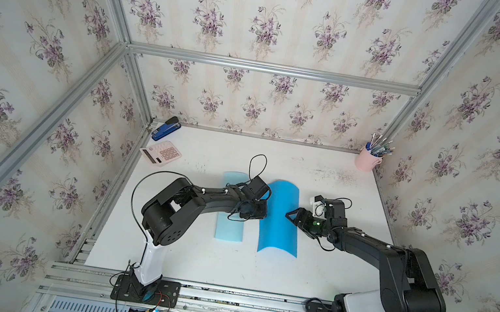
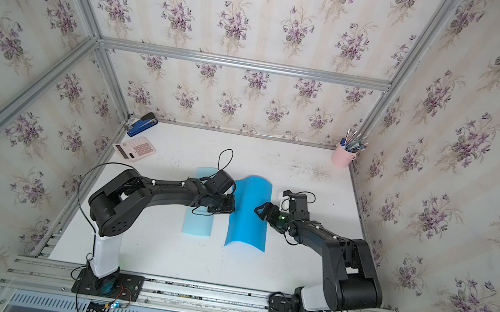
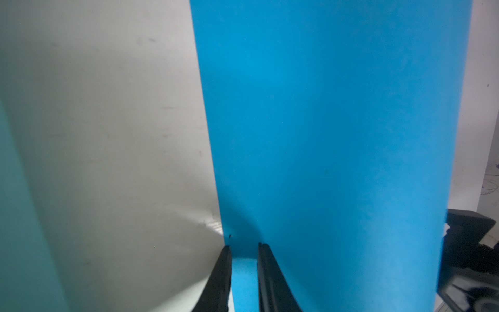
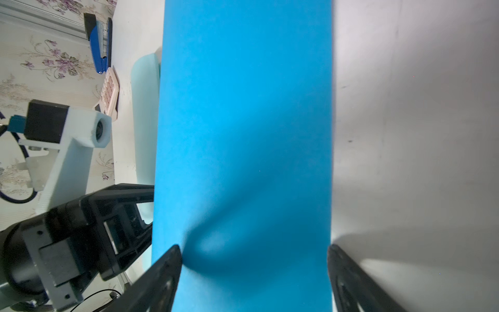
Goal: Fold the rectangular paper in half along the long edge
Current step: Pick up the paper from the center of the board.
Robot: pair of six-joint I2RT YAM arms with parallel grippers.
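Paper [image 1: 281, 217], blue, lies arched at centre of surface [image 1: 190, 257], long edges running 12 to 6 o'clock. Left jaws, nearly closed, straddle its 9 o'clock edge at mid-length. Right jaws spread wide at 3 o'clock edge; contact unclear. Pale sheet [image 1: 229, 230] lies beside it at 9 o'clock, under left arm [image 1: 217, 196]. Stapler [image 1: 166, 129] sits in 10 o'clock corner.

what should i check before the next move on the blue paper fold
1. Blue paper creased flat: not ok, it arches up.
2. Left end effector gripping its edge: cannot tell, jaws narrowly apart.
3. Right end effector open: ok, jaws wide.
4. Pale paper clear of it: ok, lies apart.
5. Stapler and calculator away from the fold: ok, far corner.
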